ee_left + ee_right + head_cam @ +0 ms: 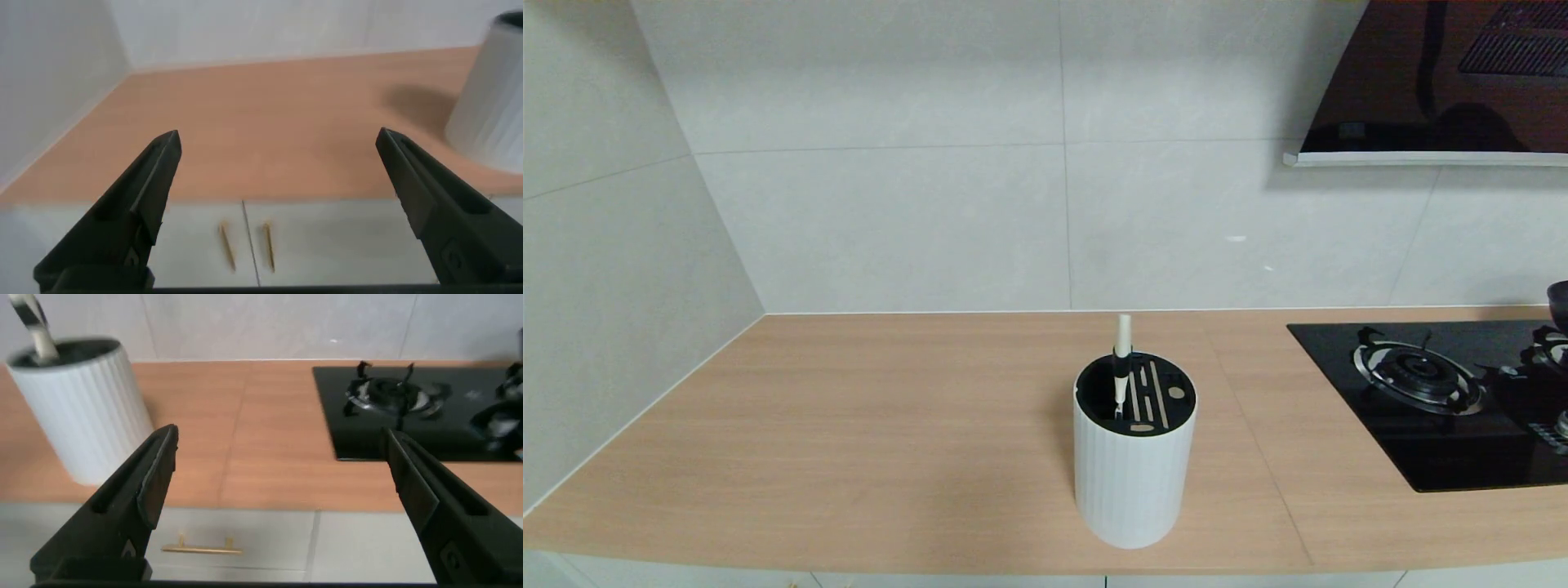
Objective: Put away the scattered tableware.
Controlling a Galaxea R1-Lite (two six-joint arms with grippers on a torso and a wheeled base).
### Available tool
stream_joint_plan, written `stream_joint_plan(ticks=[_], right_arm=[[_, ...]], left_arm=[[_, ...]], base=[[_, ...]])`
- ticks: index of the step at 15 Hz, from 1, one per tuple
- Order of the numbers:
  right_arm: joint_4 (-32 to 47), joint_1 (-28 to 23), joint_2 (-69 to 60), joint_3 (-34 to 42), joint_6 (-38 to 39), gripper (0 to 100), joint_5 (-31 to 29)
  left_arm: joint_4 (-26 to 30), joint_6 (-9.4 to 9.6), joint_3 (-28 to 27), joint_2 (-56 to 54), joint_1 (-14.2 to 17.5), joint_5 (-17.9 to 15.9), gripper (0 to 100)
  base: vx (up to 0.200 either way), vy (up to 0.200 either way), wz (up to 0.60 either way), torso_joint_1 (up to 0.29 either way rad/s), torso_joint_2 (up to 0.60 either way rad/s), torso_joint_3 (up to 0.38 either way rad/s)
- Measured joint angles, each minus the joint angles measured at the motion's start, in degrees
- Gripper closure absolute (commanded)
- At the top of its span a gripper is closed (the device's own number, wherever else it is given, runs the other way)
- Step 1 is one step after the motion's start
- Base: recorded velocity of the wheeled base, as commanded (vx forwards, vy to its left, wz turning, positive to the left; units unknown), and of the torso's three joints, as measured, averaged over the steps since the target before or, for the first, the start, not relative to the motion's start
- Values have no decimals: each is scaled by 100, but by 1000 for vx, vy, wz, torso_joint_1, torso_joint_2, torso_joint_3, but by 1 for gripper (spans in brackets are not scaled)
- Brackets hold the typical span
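Note:
A white ribbed utensil holder with a black slotted top stands near the front edge of the wooden counter. One utensil with a cream and black handle sticks upright out of a slot. My left gripper is open, low in front of the counter edge, with the holder off to one side. My right gripper is open too, in front of the counter, with the holder and the utensil handle beyond one finger. Nothing is between either pair of fingers.
A black gas hob with burners takes up the counter's right end, and a range hood hangs above it. Tiled walls close the back and left. Cabinet doors with gold handles lie below the counter edge.

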Motion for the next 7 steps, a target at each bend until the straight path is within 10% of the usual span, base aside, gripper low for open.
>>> stream_joint_plan(ticks=[7], right_arm=[[185,11,0,0,124,0,-191]], left_arm=[[-9,-24,0,0,-1,13,0]], base=[[0,0,0,0,0,0]])
